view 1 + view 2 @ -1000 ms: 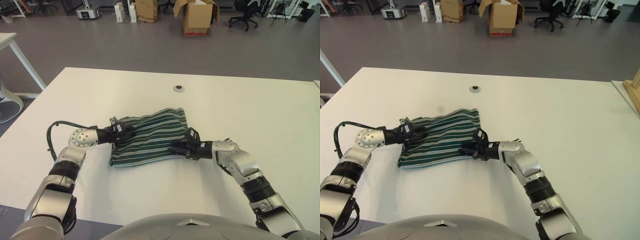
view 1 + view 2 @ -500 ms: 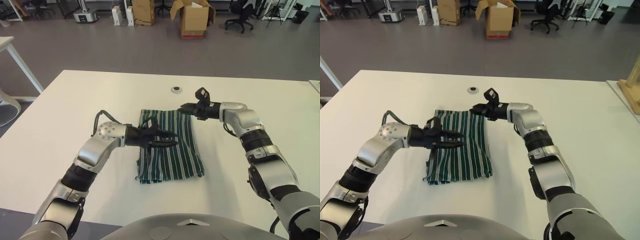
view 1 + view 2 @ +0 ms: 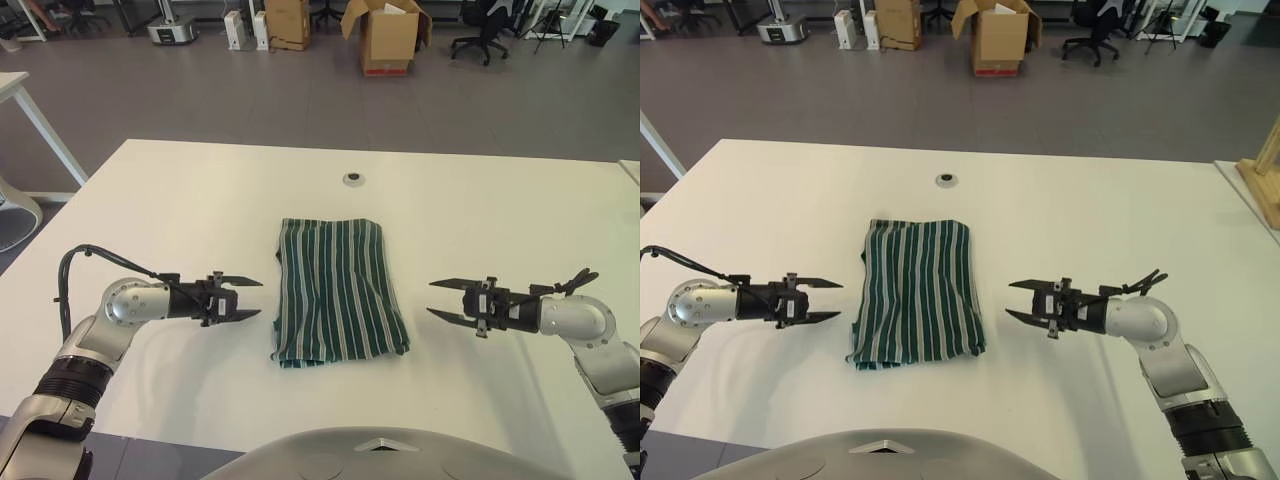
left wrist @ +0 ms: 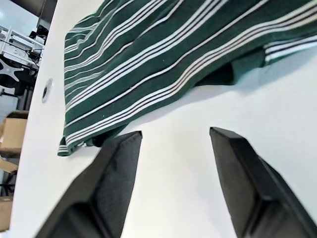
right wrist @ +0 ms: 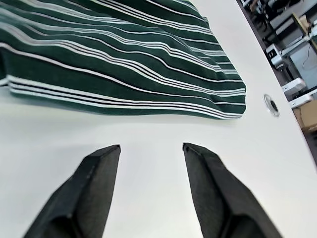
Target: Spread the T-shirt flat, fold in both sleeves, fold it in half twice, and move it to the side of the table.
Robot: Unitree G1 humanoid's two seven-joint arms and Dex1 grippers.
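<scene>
**Folded T-shirt [image 3: 338, 290] let go, both claws drawn back**

The left claw [image 3: 260, 298] and the right claw [image 3: 432, 298] are held low over the white table [image 3: 180, 190]. Each is spread wide and has hold of nothing. The green striped shirt lies between them as a neat rectangle, just beyond the tips of each claw and touched by neither.

Half a second ago the left claw was over the cloth and the right claw was at its far corner. Both have since been pulled out to the sides, and the shirt has been left as it lay. Folding is therefore judged finished, with only the move to the table's side still to be done.

In the head views the whole rectangle is seen, along with a small round grommet [image 3: 354, 178] past its far end. In the left wrist view the edge facing that claw is seen from low down, slightly lifted with a dark gap beneath. In the right wrist view stacked layers are seen along the opposite edge, though the number of folds cannot be counted for sure.
</scene>
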